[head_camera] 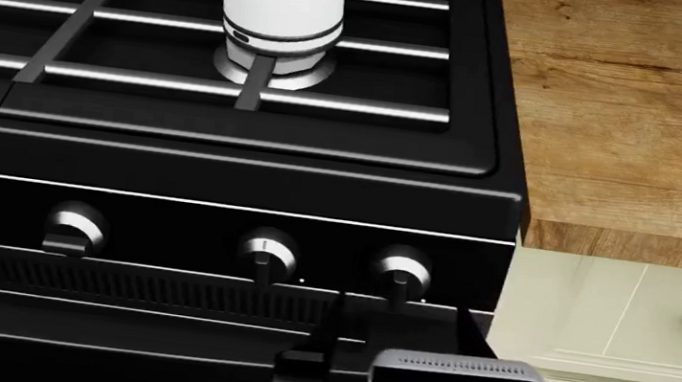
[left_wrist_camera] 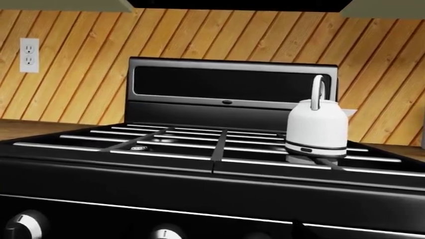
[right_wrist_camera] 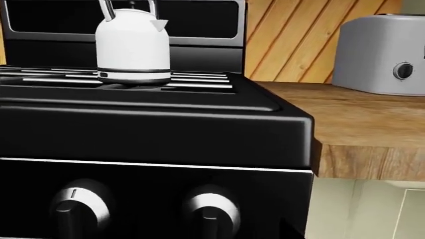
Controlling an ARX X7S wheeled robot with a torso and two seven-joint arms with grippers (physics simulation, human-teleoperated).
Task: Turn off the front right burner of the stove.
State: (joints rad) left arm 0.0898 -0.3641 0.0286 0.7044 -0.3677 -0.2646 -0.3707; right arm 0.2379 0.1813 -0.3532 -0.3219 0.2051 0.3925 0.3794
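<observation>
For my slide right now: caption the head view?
White kettle sits on the stove's front right burner, knobs below.

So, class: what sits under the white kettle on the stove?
Under the kettle you can see the black grate bars and the rim of a silvery burner. The burner's centre is covered by the kettle, so no flame can be checked.

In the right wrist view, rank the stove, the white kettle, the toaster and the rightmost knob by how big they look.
1. The stove, filling most of the view.
2. The white kettle and the toaster: alike, and the toaster is cut off at the edge, so unranked.
3. The rightmost knob, clearly smallest though nearest the camera.
</observation>
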